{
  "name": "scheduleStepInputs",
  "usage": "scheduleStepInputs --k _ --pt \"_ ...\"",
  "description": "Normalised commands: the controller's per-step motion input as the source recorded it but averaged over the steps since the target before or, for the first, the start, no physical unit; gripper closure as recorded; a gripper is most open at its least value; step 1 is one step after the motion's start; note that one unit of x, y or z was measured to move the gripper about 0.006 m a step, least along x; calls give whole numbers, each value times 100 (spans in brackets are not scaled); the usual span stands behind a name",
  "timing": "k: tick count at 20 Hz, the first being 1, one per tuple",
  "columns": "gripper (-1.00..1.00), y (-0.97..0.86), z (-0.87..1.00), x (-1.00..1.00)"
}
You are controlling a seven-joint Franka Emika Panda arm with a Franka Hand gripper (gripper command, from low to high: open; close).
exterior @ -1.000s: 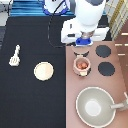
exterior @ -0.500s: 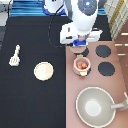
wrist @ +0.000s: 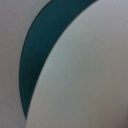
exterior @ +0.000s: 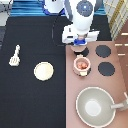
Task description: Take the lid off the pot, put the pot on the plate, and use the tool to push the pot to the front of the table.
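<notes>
End effector hangs just above the pot, right of frame centre; its grip state — closed, most likely on something.

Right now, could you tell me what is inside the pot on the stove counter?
The pot shows only reddish-orange insides, with no lid on it. The gripper hangs just above its upper rim, covering the burner behind.
</notes>
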Motion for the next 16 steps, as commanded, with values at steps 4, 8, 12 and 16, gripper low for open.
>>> scheduleStepInputs --k 4,8,12,16 --pt "100 8 13 21" --pt "-100 13 59 7" --pt "-100 29 94 -23" --pt "-100 21 99 0"
